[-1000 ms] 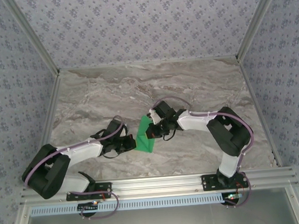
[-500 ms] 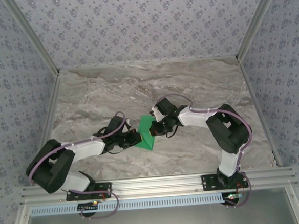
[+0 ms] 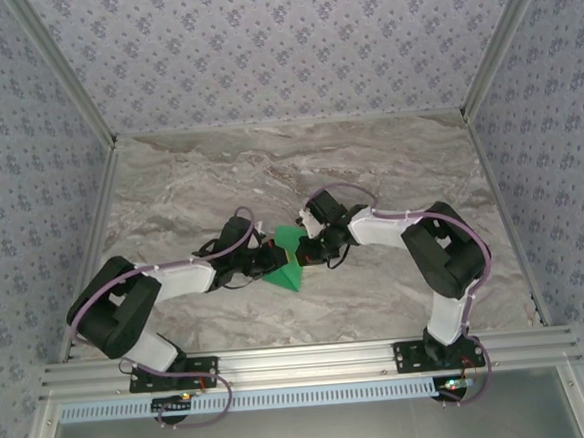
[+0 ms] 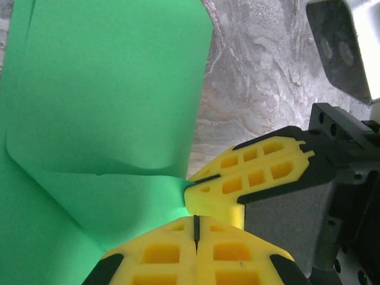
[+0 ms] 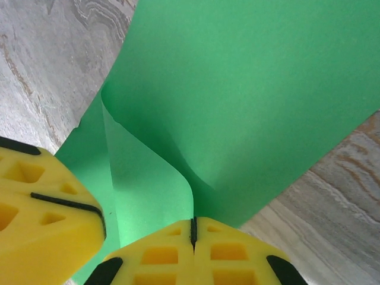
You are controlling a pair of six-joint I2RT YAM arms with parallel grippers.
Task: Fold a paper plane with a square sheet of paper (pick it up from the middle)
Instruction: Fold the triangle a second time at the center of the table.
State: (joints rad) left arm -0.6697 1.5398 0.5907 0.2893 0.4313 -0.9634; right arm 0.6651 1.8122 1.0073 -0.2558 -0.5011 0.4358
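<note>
The square sheet of paper (image 3: pixel 289 262) is bright green and stands bent up off the marble table (image 3: pixel 170 197) as a small tent near the middle. My left gripper (image 3: pixel 272 259) is shut empty over it, and my right gripper (image 3: pixel 310 250) is shut on its right side. The two grippers almost touch tip to tip. In the left wrist view the sheet (image 4: pixel 107 89) curves away from my shut left gripper (image 4: pixel 195 218), with the right gripper's yellow fingers (image 4: pixel 255 178) just beyond. In the right wrist view a curled fold of the sheet (image 5: pixel 237 89) runs into the shut right gripper (image 5: pixel 193 224). The paper plane is out of view.
Patterned walls with metal posts (image 3: pixel 486 55) close in the table on three sides. An aluminium rail (image 3: pixel 312 363) carrying both arm bases runs along the near edge. Bare marble lies behind and to both sides of the grippers.
My left arm has swung right toward the right gripper, moving in over the sheet. The sheet has kept much the same bent shape. The right gripper barely shifted.
</note>
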